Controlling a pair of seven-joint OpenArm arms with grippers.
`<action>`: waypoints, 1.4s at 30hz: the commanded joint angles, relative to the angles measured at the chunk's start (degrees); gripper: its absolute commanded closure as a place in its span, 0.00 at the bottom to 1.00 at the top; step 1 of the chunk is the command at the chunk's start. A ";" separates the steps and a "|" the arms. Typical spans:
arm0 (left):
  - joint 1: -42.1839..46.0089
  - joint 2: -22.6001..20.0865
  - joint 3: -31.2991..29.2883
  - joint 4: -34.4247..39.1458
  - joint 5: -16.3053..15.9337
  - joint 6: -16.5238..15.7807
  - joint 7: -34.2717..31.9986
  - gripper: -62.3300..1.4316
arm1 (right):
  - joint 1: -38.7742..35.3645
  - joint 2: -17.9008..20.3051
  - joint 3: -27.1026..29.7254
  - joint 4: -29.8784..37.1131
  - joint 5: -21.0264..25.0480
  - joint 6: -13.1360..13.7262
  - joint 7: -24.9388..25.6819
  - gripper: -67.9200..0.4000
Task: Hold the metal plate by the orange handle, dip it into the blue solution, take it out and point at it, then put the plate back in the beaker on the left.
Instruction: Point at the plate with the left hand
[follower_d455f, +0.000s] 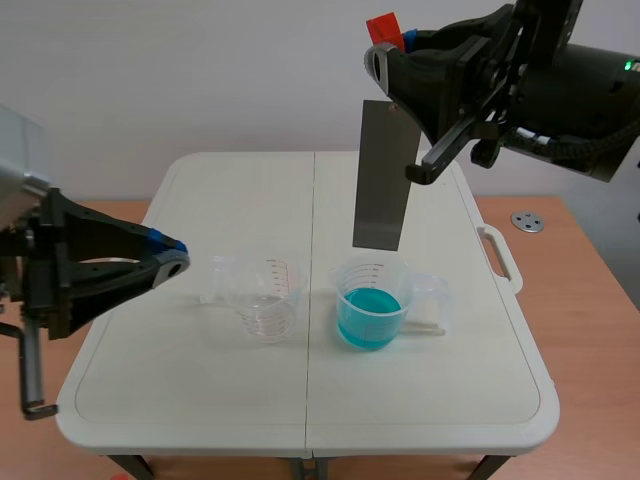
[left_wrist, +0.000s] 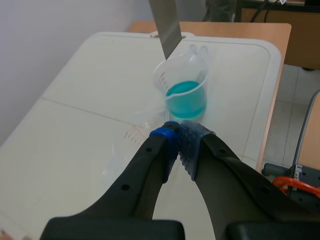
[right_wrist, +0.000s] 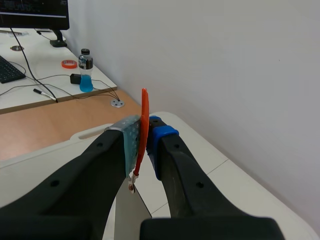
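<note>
White folding table (follower_d455f: 200, 400) across the lower middle of the frame. Standing on it: clear beaker (follower_d455f: 268, 300) at centre, beaker of blue solution (follower_d455f: 372, 300) near its right, apart.

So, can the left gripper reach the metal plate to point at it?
Probably yes: the metal plate hangs in open air, with only the low clear beaker between it and the left gripper.

From my station, itemised:
- right gripper (right_wrist: 145, 136): pads pressed on the thin orange handle (right_wrist: 144, 112), which I see edge-on.
- metal plate (right_wrist: 127, 212): hanging under the fingers.
- white table (right_wrist: 235, 190): beneath.
- white desk beyond: bottle (right_wrist: 86, 70) of blue drink, orange tape roll (right_wrist: 69, 64), black cables (right_wrist: 45, 90); round metal disc (right_wrist: 118, 103) on the wooden desk.
</note>
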 joint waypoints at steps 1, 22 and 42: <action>-1.51 1.88 1.60 0.61 0.48 -0.22 0.98 0.95 | 0.63 0.33 0.55 0.15 0.81 -0.17 1.07 0.98; -18.71 20.22 17.68 -11.17 5.70 4.61 15.87 0.95 | 0.66 0.31 0.50 0.15 0.83 -0.17 0.87 0.98; -22.91 26.47 20.85 -19.34 11.65 11.15 15.37 0.95 | 0.66 0.31 0.50 0.15 0.83 -0.17 0.87 0.98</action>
